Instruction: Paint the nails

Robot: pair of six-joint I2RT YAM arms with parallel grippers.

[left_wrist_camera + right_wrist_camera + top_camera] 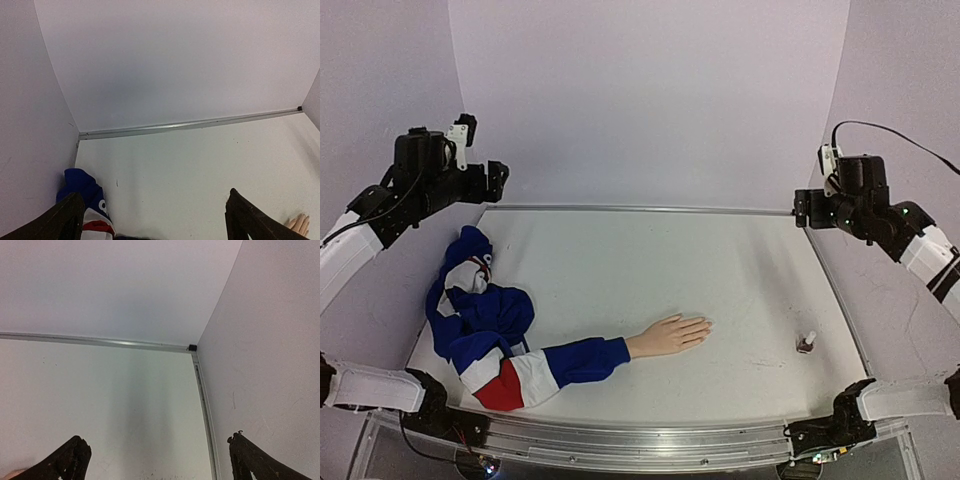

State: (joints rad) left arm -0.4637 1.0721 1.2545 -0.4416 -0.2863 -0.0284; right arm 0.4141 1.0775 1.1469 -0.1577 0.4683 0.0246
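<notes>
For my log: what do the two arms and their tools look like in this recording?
The left arm and right arm share white link covers, black joints and black cables, with a white bracket at each wrist. Small green lights glow on the right arm. The left tool and right tool each have two dark, tapered fingers.

No legible text, numbers, brand marks or signs in any view.

Sleeve (490, 335), near left of table: blue, white and red fabric. A white ring-shaped mark on the blue fabric shows in the left wrist view (101, 206); it cannot be read as a letter or digit.

Polish bottle (806, 344), near right: too small to tell whether it carries a label.

Arm housings: small lit green dots only, no readable print.
</notes>
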